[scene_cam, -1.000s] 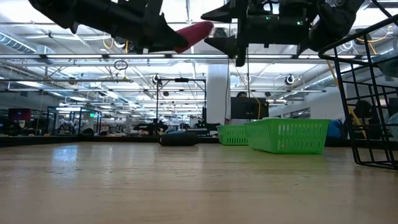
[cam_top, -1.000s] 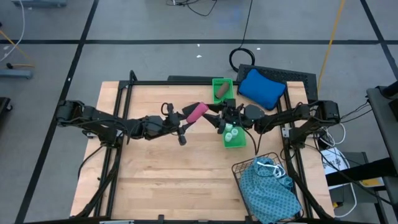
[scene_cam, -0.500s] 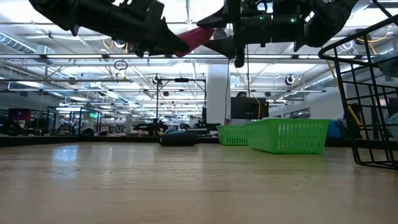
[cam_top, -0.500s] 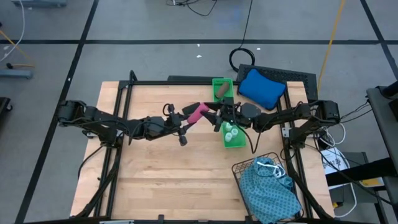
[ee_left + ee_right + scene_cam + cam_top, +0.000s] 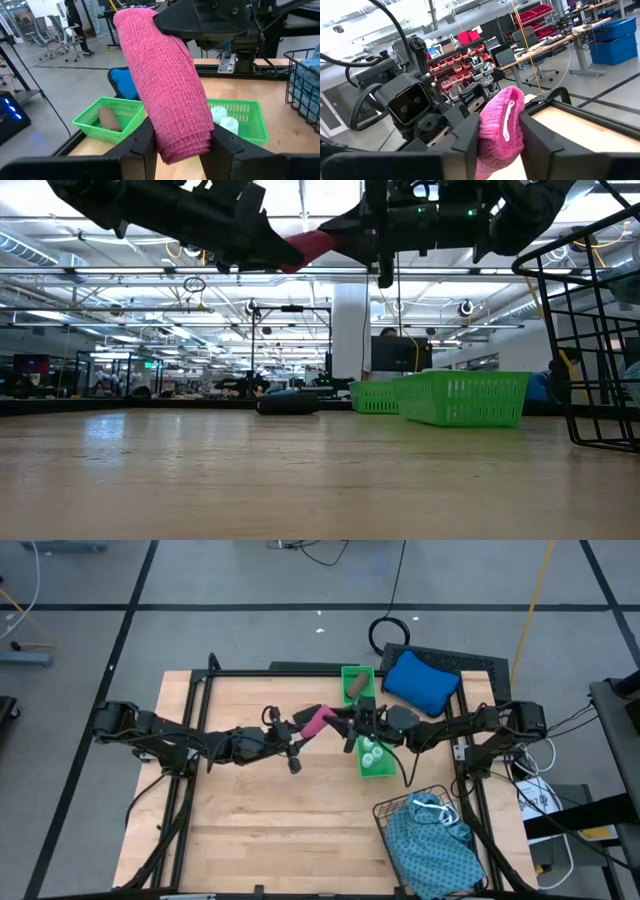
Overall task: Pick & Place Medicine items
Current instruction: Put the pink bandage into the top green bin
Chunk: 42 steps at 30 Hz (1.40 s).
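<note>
The magenta-pink cylinder point(image 5: 318, 721), a knitted-looking roll, hangs high over the table's far middle between both grippers. My left gripper point(image 5: 300, 732) is shut on its left end and my right gripper point(image 5: 338, 718) is shut on its right end. A brownish cylinder point(image 5: 354, 688) lies in the far green tray point(image 5: 357, 672). White round-topped vials point(image 5: 372, 753) sit in the nearer green tray point(image 5: 380, 770). A black cylinder point(image 5: 288, 404) lies on its side on the tabletop. My left gripper pinches the pink cylinder's near end point(image 5: 182, 142) between its two fingers point(image 5: 145, 142), coming level from the table's left. The cylinder sticks out past the fingers, lifted clear of the table. My right gripper pinches the cylinder's other end point(image 5: 502, 127) between its two fingers point(image 5: 470, 137), reaching in from the table's right. That end pokes out between the fingers, well above the table.
A blue cushion point(image 5: 420, 680) lies at the far right. A wire basket point(image 5: 400, 815) holding teal patterned cloth point(image 5: 432, 845) stands at the near right. The wooden tabletop point(image 5: 250, 830) lies bare on the near left.
My right gripper has shut on the pink cylinder's far end, having stood open around it a second ago. My left gripper has kept its hold, and the cylinder stays lifted in the same place.
</note>
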Available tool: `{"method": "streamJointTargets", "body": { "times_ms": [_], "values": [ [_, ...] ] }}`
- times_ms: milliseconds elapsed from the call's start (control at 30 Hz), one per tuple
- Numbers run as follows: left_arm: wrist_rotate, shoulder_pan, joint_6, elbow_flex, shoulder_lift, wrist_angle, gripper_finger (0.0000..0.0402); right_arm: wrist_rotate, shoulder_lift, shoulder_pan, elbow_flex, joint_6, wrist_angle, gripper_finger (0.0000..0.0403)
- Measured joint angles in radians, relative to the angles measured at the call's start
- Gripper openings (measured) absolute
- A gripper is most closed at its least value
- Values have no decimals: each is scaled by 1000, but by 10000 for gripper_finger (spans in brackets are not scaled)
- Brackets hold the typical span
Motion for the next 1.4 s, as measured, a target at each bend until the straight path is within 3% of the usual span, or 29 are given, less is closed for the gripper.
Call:
{"method": "streamJointTargets", "body": {
  "times_ms": [133, 300, 600, 800, 1100, 1400],
  "values": [
    [0, 0, -15, 0, 0, -7, 120, -22, 0, -1, 0, -39, 0, 68],
    [-64, -9, -42, 0, 0, -8, 133, -26, 0, -1, 0, -58, -19, 65],
    [-95, -28, -71, 0, -23, -6, 251, -33, -70, -87, -2, -122, -166, 62],
    [-96, -57, -6, 0, -58, -8, 293, -28, -170, -233, -2, -152, -341, 62],
    [-99, -37, -39, 0, -54, -100, 305, -20, -178, -476, -2, -124, -624, 62],
    [-98, -9, -96, 0, -53, -142, 289, -23, -83, -512, -2, -121, -690, 62]
  ]
}}
